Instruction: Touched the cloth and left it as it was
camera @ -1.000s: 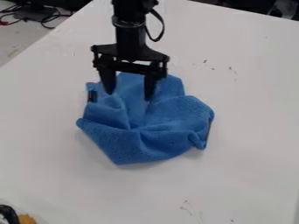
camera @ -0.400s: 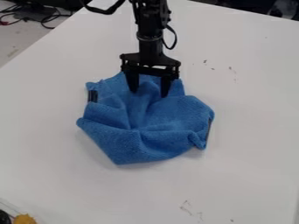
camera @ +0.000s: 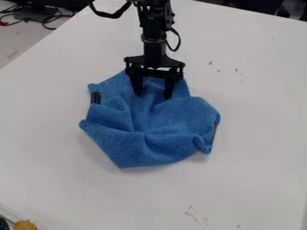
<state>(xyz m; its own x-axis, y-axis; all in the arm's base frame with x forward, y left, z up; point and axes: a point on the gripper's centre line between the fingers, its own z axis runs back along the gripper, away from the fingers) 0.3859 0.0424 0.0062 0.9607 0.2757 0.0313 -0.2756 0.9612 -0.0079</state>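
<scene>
Cloth [camera: 171, 121] is lying crumpled on the white table [camera: 258, 121], its near edge sagging to a blunt point and its middle forming soft folds. The black gripper [camera: 153, 96] is hanging over the cloth's far part, with its two fingers standing wide apart and pointing down among the folds. The fingertips are appearing to meet the fabric, although the view is not settling how hard they are pressing, and no cloth is visibly being pinched. Since the task is calling for a touch only, the contact is probably serving as the main step, and a clean lift away is likely remaining.

The chief risk is lying in the fabric's looseness. If the fingers were closing here, they would probably be gathering the fold between them and spoiling the arrangement. A sideways departure could be dragging the far edge, because a fingertip might be catching in the soft weave. Further downward pressure could be flattening the folds or sliding the whole cloth across the smooth surface. A straight upward exit, with the fingers keeping their spread, is seeming the safest course for leaving the shape unaltered.
</scene>
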